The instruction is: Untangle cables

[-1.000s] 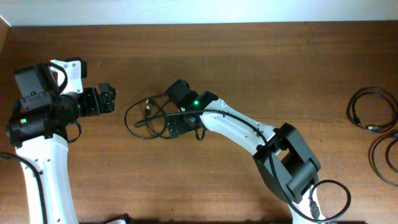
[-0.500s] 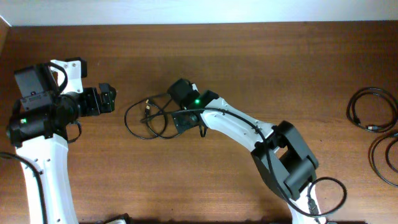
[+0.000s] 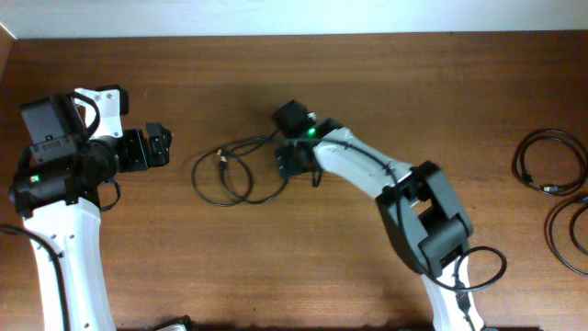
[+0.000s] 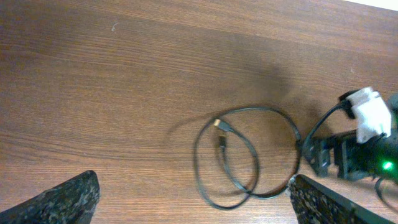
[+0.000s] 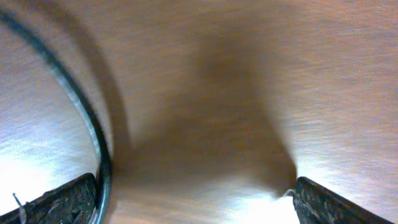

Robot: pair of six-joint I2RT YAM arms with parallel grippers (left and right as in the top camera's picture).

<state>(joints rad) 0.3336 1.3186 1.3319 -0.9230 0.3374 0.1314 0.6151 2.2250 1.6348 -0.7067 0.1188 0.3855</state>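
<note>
A thin black cable point(image 3: 225, 175) lies in overlapping loops on the wooden table, its plug ends near the loops' left side. It also shows in the left wrist view point(image 4: 242, 155). My right gripper point(image 3: 292, 164) is low over the cable's right end. In the right wrist view it point(image 5: 196, 180) is open, with one cable strand point(image 5: 87, 124) running just inside its left finger. My left gripper point(image 3: 163, 147) is open and empty, well left of the loops; in the left wrist view it point(image 4: 193, 177) faces them.
Two coiled black cables point(image 3: 551, 161) point(image 3: 570, 239) lie at the table's right edge. Another black loop point(image 3: 487, 276) hangs by the right arm's base at the front.
My right gripper has moved right and a little toward the back. The cable's right side has shifted right with it, stretching the loops. The left arm has not moved.
</note>
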